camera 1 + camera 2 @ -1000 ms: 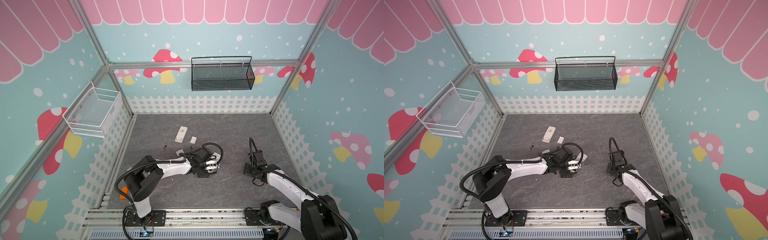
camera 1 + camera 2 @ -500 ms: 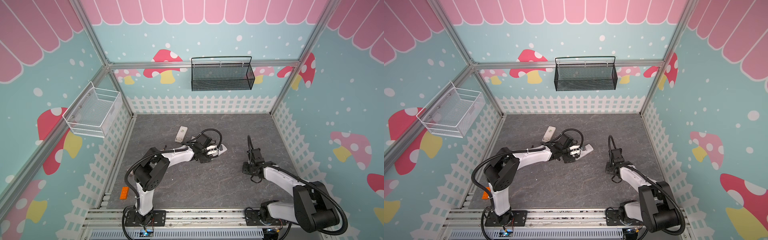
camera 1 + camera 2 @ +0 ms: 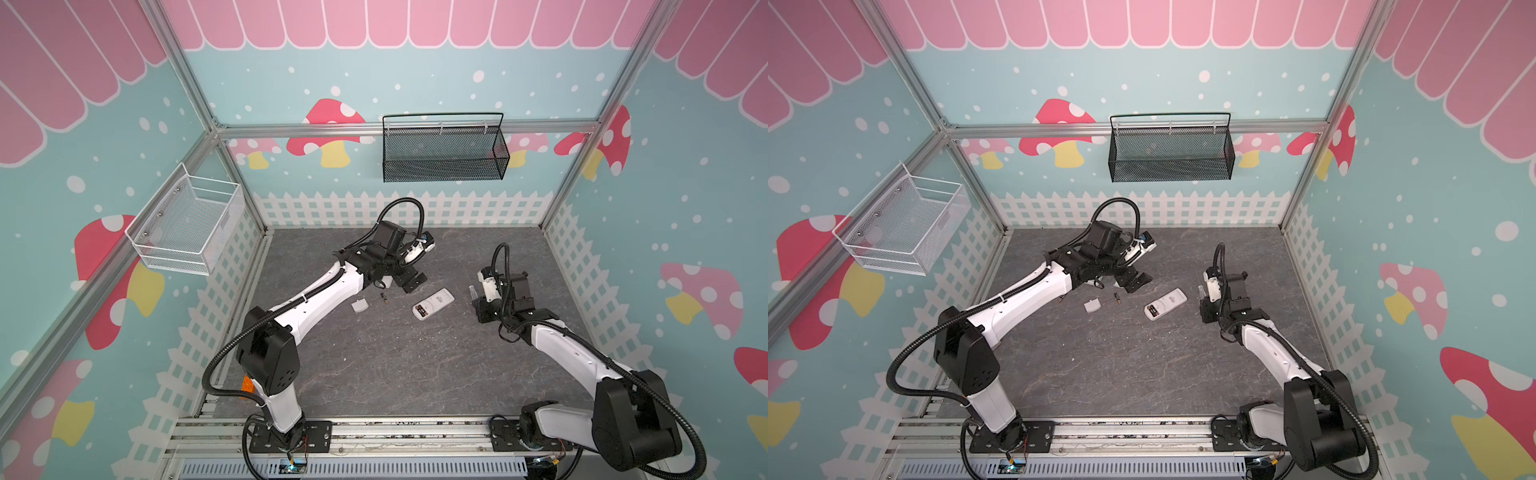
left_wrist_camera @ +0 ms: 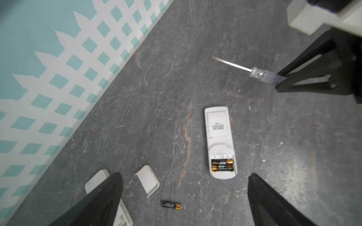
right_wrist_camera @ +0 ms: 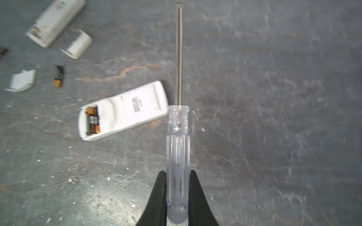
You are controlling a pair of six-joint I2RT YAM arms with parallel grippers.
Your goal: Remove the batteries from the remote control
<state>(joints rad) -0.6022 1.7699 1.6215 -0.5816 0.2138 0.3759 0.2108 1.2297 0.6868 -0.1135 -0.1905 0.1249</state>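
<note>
**Two batteries in the open remote, a third loose on the table**

The grey table (image 3: pixel 395 365) carries everything. The left gripper (image 4: pixel 185 175) hangs above it, its jaws spread wide and empty. The right gripper (image 5: pixel 177 173) has its jaws clamped on the clear handle of a screwdriver (image 5: pixel 177 148).

Between the two arms lies the white remote control (image 3: pixel 433 304), face down, with its compartment uncovered at the end toward the left arm's side. A detached cover (image 4: pixel 147 181) lies near it.

Two batteries (image 4: pixel 222 165) sit side by side in that compartment, ahead of the left jaws and clear of both. A third battery (image 4: pixel 171 205) lies loose between cover and remote, touching neither. The screwdriver's shaft passes just beside the remote's closed end, away from the batteries.
</note>
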